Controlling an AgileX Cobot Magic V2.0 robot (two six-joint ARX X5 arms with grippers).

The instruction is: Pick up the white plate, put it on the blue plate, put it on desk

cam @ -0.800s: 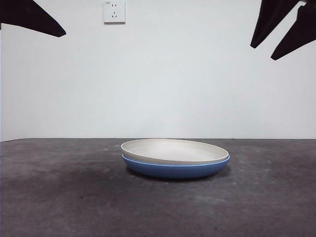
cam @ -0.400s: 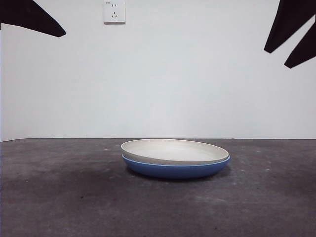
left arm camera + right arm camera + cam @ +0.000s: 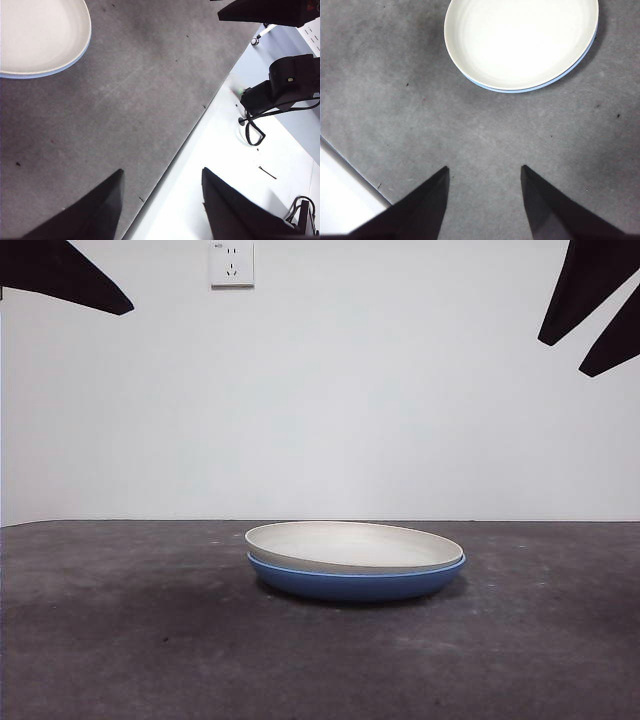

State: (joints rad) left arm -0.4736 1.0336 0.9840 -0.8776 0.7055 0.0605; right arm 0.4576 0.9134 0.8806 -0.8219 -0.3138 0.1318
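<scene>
The white plate (image 3: 352,544) lies nested in the blue plate (image 3: 356,583) on the dark grey desk (image 3: 120,640), near the middle. In the right wrist view the white plate (image 3: 520,40) hides all but a thin rim of the blue plate (image 3: 522,90). My right gripper (image 3: 484,172) is open and empty, high above the desk beside the stack; it shows at the front view's top right (image 3: 592,325). My left gripper (image 3: 161,176) is open and empty over the desk's edge, far from the plates (image 3: 42,35); it shows at the top left (image 3: 70,280).
A wall socket (image 3: 231,262) sits on the white wall behind. In the left wrist view the desk's edge (image 3: 190,135) runs beside a white floor with a black camera stand (image 3: 280,85) and cables.
The right gripper has come down slightly and drawn back toward the front view's top right corner. The stacked plates and the left gripper have not moved.
</scene>
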